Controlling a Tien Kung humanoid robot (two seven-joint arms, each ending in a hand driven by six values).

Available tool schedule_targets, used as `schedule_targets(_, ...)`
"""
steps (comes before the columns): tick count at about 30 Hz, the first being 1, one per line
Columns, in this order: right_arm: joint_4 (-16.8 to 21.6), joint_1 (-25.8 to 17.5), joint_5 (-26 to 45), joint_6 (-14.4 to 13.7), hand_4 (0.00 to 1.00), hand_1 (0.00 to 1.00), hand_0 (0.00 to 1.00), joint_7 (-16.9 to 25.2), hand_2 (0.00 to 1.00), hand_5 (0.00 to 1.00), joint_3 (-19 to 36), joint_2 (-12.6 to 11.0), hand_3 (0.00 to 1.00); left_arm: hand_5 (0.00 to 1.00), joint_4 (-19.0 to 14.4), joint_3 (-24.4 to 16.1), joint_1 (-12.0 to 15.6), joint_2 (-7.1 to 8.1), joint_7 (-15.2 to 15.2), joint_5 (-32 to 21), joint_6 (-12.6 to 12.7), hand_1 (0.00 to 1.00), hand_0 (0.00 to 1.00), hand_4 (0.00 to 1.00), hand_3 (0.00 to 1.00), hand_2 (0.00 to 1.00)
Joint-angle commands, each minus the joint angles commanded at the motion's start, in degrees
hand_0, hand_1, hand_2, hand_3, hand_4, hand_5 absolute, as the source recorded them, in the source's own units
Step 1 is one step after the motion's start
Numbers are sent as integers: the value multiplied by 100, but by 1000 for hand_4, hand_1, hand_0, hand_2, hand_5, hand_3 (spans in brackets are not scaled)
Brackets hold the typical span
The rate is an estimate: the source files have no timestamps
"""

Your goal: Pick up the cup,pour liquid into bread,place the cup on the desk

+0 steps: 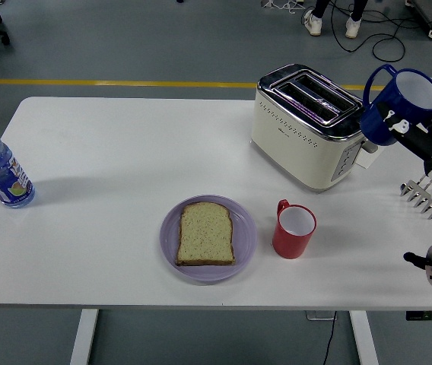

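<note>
Water bottle [1, 169]: stands upright near the left edge of the white table [109, 152]; blue cap, printed label, clear body.
Plate [208, 239]: lilac, round, near the front edge of the table, roughly centre.
Bread [207, 233]: one slice lying flat on the plate, inside the rim.
Red cup [293, 230]: upright just beside the plate on its right side, not touching it; handle faces the far-left; inside white.
Toaster [309, 125]: cream body with chrome top, two slots, set at an angle on the far right part of the table, beyond the red cup.
Blue cup [400, 104]: held in the air to the right of the toaster, clear of the table, tilted with its open mouth toward the upper right and its handle to the upper left; white inside. Contents cannot be made out.
Right hand [417, 133]: at the right edge of the head view, black fingers [398, 126] clamped on the lower wall of the blue cup; white forearm runs down toward the lower right corner.
Left arm: outside the head view.
</note>
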Motion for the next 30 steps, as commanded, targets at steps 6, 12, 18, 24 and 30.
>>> schedule_targets(6, -320, -334, -28, 0, 665, 457, 483, 356, 589, 2, 156, 142, 553, 857, 2, -3, -14, 0, -4, 18, 4, 636, 631, 239, 501, 649)
schedule_targets(12, -616, -571, 55, 0, 663, 458, 488, 649, 590, 2, 242, 300, 554, 857, 3, 6, -25, -2, -6, 16, 4, 636, 631, 239, 500, 648)
schedule_targets(18, -915, -712, 148, 0, 662, 458, 494, 929, 590, 2, 213, 360, 554, 858, 3, 5, -32, 1, -8, 20, 4, 636, 631, 240, 500, 648)
schedule_targets(24, -1420, -804, 130, 0, 661, 459, 493, 1225, 590, 2, 22, 497, 554, 859, 3, 10, -33, 0, -6, 28, 1, 636, 631, 241, 499, 648)
schedule_targets(30, -1977, -766, 149, 0, 672, 451, 472, 1392, 586, 2, -246, 655, 551, 859, 3, 19, -27, -3, -4, 33, -1, 636, 631, 241, 498, 648)
